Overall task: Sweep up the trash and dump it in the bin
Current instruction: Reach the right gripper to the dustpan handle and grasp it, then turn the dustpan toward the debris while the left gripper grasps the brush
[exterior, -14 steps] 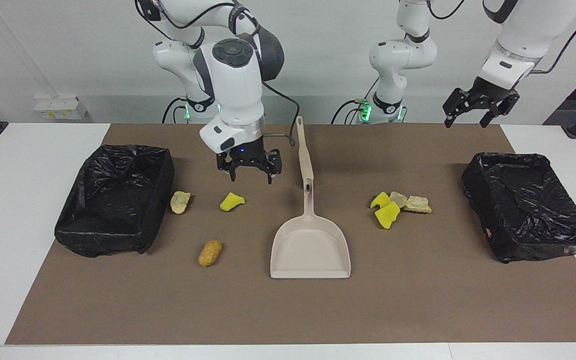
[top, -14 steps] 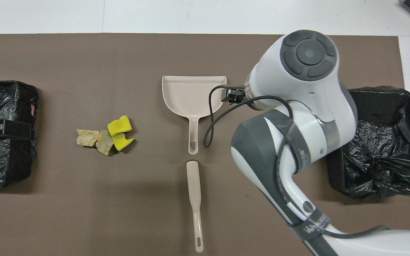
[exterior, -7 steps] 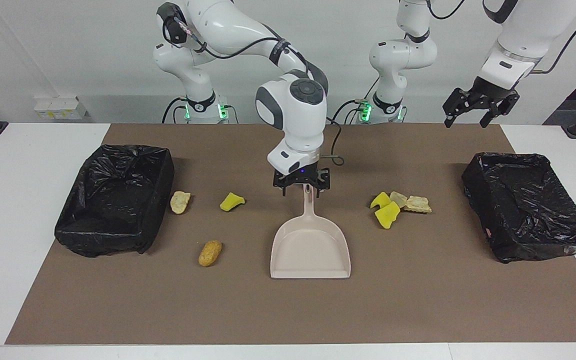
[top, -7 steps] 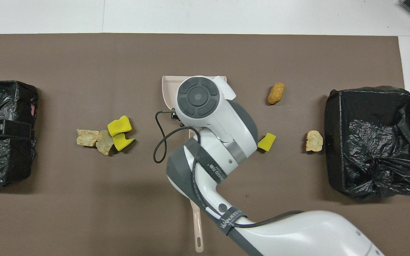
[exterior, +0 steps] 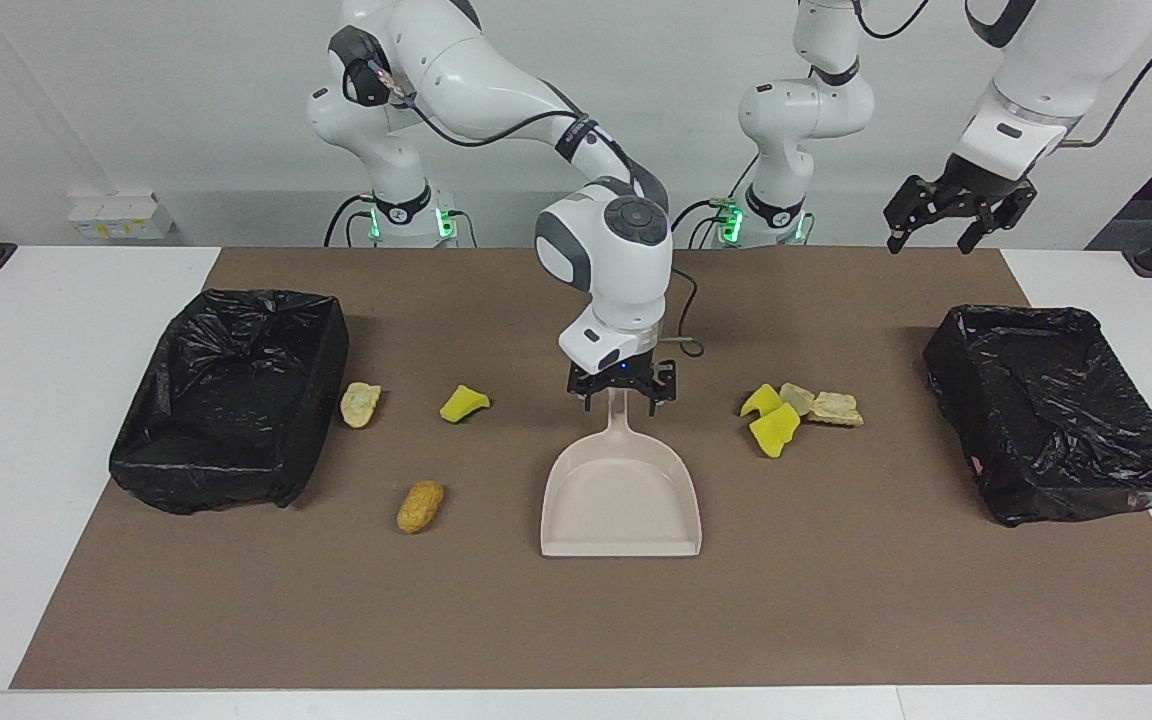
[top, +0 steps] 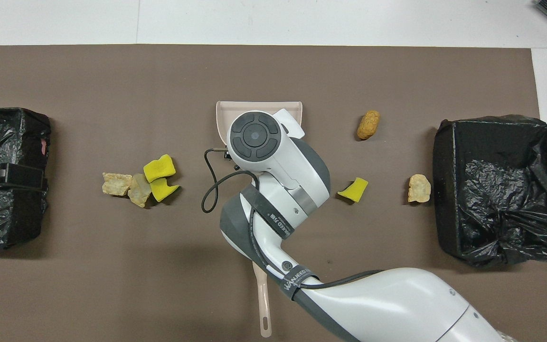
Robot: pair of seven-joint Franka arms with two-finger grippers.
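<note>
Where spongy yellow trash [exterior: 774, 428] clusters, smooth dustpan [exterior: 622, 497].

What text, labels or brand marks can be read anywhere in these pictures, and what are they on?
"WANJEEN", or close to it; the last letters are unclear: white print on the black strap around the right arm's forearm, overhead view.
A second strap higher on that arm has white print too blurred to read.
The dustpan, bins and scraps show no writing.
</note>
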